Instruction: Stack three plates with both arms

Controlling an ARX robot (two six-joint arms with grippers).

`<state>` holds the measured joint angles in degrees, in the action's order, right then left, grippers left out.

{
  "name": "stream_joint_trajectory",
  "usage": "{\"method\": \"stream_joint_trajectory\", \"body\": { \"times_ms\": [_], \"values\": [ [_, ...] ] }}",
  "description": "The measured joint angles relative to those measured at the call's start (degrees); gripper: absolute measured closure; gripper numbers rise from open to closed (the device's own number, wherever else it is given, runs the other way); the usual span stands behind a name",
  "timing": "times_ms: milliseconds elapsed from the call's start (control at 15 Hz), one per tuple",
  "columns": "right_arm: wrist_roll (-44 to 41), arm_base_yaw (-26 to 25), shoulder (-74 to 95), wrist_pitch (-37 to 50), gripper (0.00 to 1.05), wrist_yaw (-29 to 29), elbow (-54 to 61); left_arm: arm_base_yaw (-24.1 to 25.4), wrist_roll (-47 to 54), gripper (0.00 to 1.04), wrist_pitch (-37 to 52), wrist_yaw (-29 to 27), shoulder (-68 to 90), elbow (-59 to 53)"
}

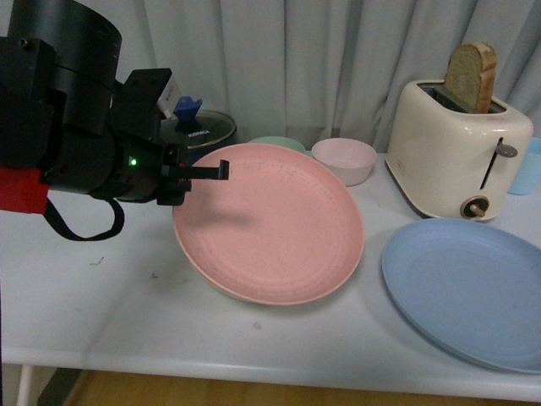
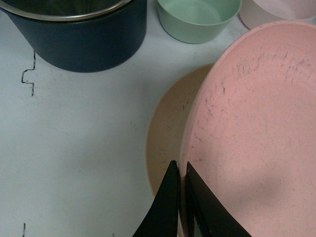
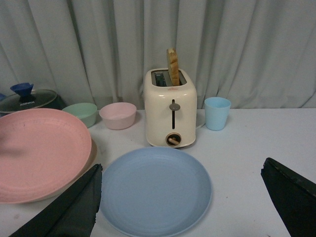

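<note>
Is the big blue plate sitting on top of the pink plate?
No, the round matte light blue plate lies flat on the white table by itself, beside the round matte pink plate, not on it.

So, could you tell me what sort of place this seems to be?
Likely a staged kitchen setup: a toaster with bread in it, a lidded pot and a pink plate on a white table.
</note>
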<state>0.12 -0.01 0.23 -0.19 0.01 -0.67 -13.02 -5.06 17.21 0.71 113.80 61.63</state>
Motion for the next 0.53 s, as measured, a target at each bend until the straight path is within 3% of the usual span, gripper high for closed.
{"method": "stream_joint_trajectory", "body": {
  "times_ms": [532],
  "values": [
    [0.00,0.00,0.00,0.00,0.06,0.00,0.00,1.01,-9.57,1.02,2.05,-3.72,7.78,2.49]
  ]
}}
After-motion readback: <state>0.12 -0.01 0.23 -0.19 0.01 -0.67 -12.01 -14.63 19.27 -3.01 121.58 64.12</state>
